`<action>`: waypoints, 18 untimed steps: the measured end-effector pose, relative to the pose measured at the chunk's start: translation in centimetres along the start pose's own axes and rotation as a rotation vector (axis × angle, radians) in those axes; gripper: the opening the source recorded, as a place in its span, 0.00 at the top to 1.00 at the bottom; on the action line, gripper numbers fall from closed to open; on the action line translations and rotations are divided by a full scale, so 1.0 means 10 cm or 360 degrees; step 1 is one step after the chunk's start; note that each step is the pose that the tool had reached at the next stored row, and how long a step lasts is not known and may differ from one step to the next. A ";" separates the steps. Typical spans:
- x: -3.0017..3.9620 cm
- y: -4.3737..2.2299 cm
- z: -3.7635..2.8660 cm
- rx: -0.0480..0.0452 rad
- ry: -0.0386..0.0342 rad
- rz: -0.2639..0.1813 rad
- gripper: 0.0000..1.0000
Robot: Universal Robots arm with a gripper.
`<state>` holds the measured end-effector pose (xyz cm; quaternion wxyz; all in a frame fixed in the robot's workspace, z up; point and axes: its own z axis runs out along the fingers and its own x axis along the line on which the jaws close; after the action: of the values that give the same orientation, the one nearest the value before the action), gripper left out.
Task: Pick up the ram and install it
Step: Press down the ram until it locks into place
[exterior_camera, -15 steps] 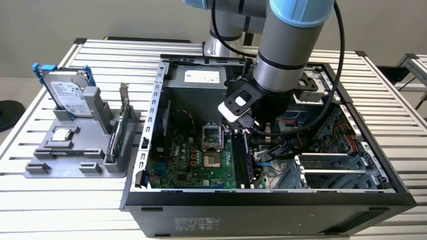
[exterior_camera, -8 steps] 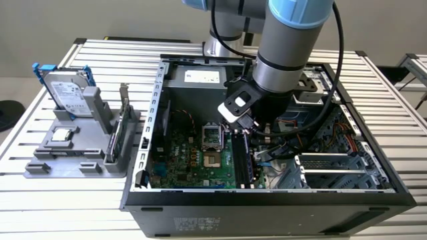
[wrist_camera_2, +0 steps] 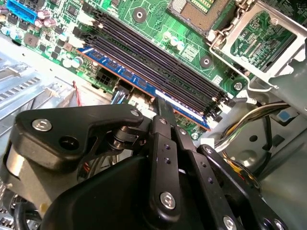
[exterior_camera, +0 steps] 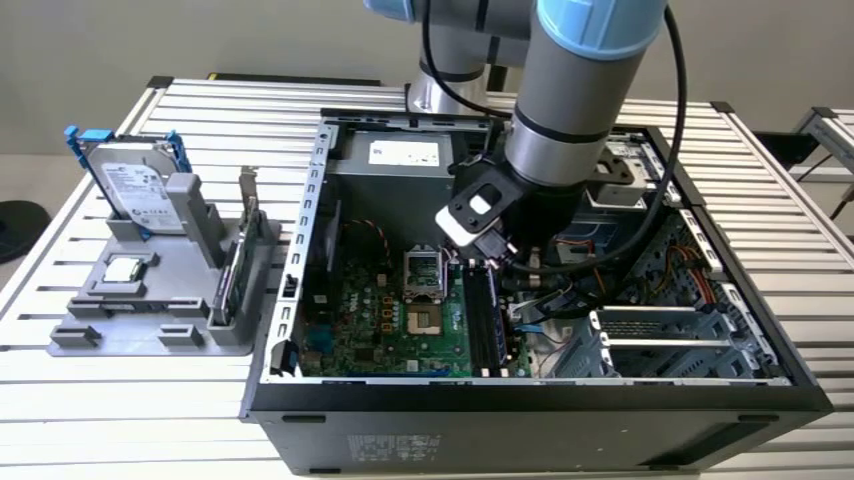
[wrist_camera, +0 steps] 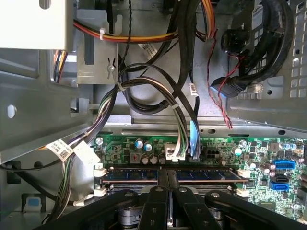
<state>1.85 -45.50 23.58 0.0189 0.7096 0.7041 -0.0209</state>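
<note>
The bench point(exterior_camera: 120, 400) is a slatted metal top. An open computer case point(exterior_camera: 534, 400) takes up its middle, and a grey fixture tray point(exterior_camera: 80, 340) sits toward the exterior view's left edge, holding a silver hard drive point(exterior_camera: 134, 190) and a small processor chip point(exterior_camera: 124, 268). The arm point(exterior_camera: 574, 90) reaches down into the case over the green motherboard point(exterior_camera: 374, 310).

Inside, the gripper point(wrist_camera_2: 163, 108) is closed, its fingers point(wrist_camera: 165, 179) pressed together on the top edge of the ram point(wrist_camera_2: 139, 79). In the second wrist view the stick lies along the outermost of the memory slots point(wrist_camera_2: 158, 60), the one nearest the case's cable side, running next to the empty black slots beside it. In the first wrist view the ram point(wrist_camera: 206, 175) runs level between the white end latches point(wrist_camera: 99, 169), with the fingers meeting it near mid-length.

The stick appears to be in its slot, so the step in hand is judged to be the seating. Done well, that means pressing straight down along the slot's plane, keeping the stick level so both ends go in together, and holding at the centre so neither end lifts. A bundle of cables point(wrist_camera: 182, 129) hangs close behind the slot and should stay clear of the fingers. Whether the latches have snapped closed cannot be told.
</note>
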 end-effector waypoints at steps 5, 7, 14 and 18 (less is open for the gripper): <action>0.001 0.000 0.021 0.0000 0.0000 0.0000 1.00; 0.002 0.000 0.032 0.0000 0.0000 0.0000 1.00; 0.004 0.000 0.076 0.0000 0.0000 0.0000 1.00; 0.006 0.000 0.104 0.0000 0.0000 0.0000 1.00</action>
<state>1.84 -45.51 22.54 0.0189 0.7096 0.7041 -0.0210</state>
